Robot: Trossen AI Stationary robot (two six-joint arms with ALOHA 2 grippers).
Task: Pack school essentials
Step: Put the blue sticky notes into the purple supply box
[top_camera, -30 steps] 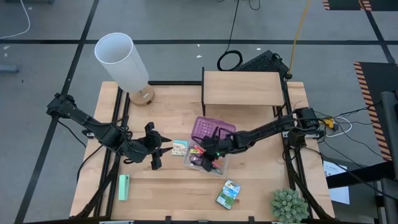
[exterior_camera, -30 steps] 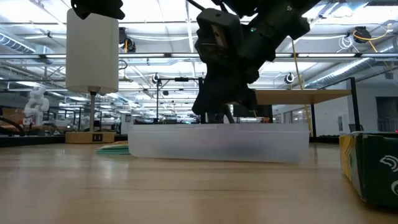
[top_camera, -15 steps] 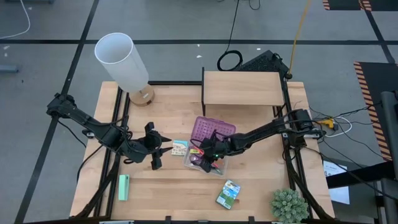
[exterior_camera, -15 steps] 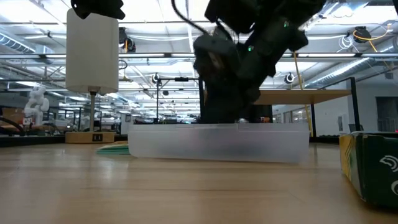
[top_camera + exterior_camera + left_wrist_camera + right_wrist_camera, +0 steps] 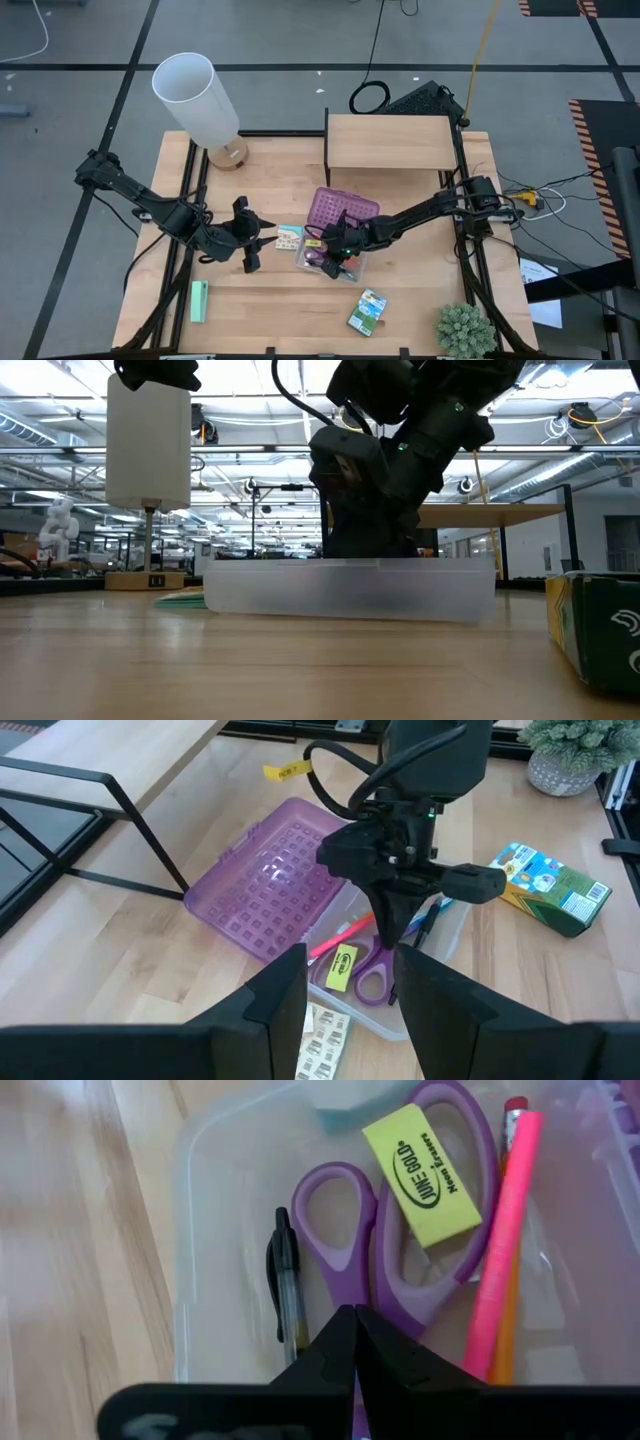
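Reaching down into the clear case, the right gripper has its two fingers pressed together with nothing visibly between them, tips low over the scissors near the case's wall. My guess is that it is nudging or settling the contents rather than carrying anything.

Inside the case, the scissors lie flat, handle loops away from the gripper and long axis along the length of the case. A yellow eraser rests tilted across the farther loop, probably just where it dropped. A black pen lies beside the scissors, against the case wall and parallel to them. On the other side, a pink pencil and an orange one under it run the same way, eraser ends away from the gripper. Everything is lined up lengthwise, which is how such long things fit a narrow box.

The purple lid hangs open, folded back flat on the table to leave the case free for loading.

Outside it, the small colourful pack lies just beside the case, and the crayon box lies farther off toward the table's front edge, both not yet packed.

The left gripper waits near the pack with its fingers apart and empty, pointing toward the case.
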